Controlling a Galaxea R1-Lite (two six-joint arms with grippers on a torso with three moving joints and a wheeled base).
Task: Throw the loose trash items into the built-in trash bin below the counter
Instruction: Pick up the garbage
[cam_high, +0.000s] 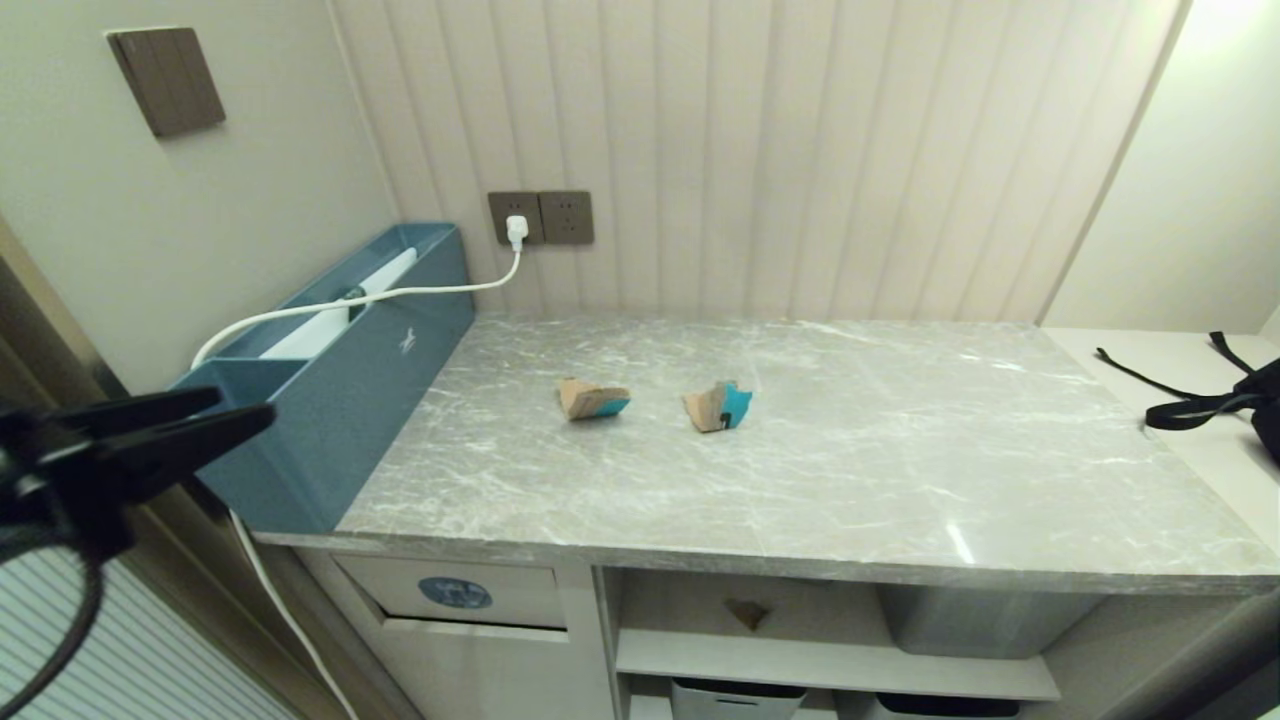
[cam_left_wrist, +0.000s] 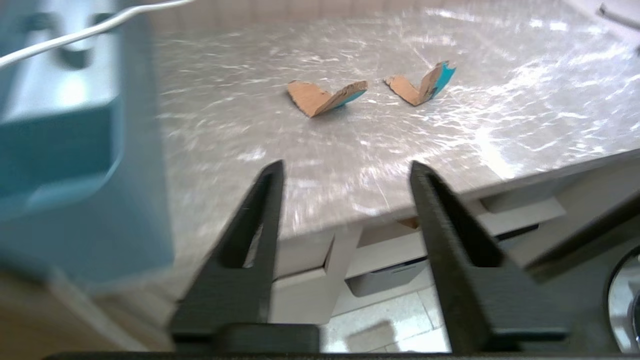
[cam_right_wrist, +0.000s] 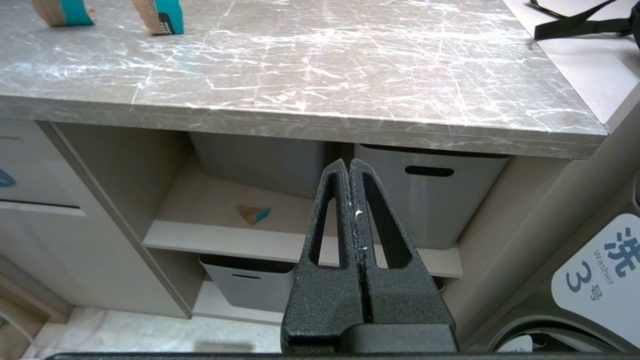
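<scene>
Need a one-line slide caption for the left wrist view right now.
Left gripper, jaws open and empty, facing two cardboard scraps on the marble counter, blue box alongside.

Worktop (cam_high: 850, 470): frame centre, carrying two scraps side by side.
Left scrap (cam_high: 592, 399): centre-left.
Right scrap (cam_high: 720, 406): just right.
Box (cam_high: 340, 400): worktop's left end.
Third scrap (cam_high: 747, 612): shelf below.
Trash bin (cam_high: 455, 592): lower left, under worktop.
</scene>
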